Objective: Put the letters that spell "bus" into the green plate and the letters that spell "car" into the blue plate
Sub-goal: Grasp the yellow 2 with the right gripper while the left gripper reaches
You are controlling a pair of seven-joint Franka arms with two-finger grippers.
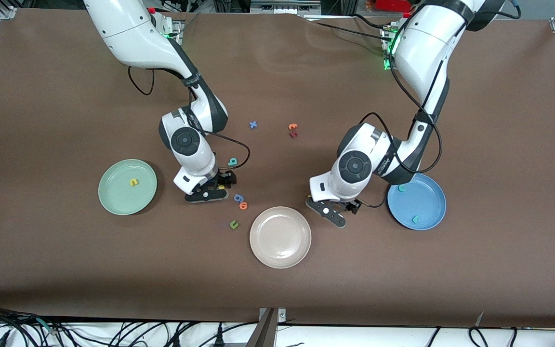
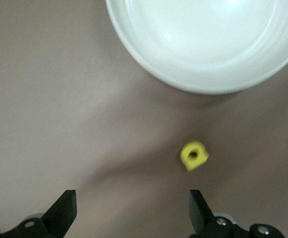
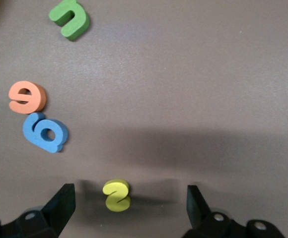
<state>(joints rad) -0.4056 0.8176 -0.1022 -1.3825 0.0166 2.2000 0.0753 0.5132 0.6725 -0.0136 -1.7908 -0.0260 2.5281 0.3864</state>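
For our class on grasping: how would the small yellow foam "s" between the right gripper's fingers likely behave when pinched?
The small yellow foam "s" looks thick and soft, so probably light and squashy. Lying flat, it should slide, not roll.

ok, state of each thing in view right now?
green plate: holds u only
blue plate: holds c and r
s: on table, loose
a: on table beside beige plate, loose
b: on table, loose
right gripper: open, over s
left gripper: open, above table near a

Both tools (image 2: 129, 210) (image 3: 129, 208) open, low.
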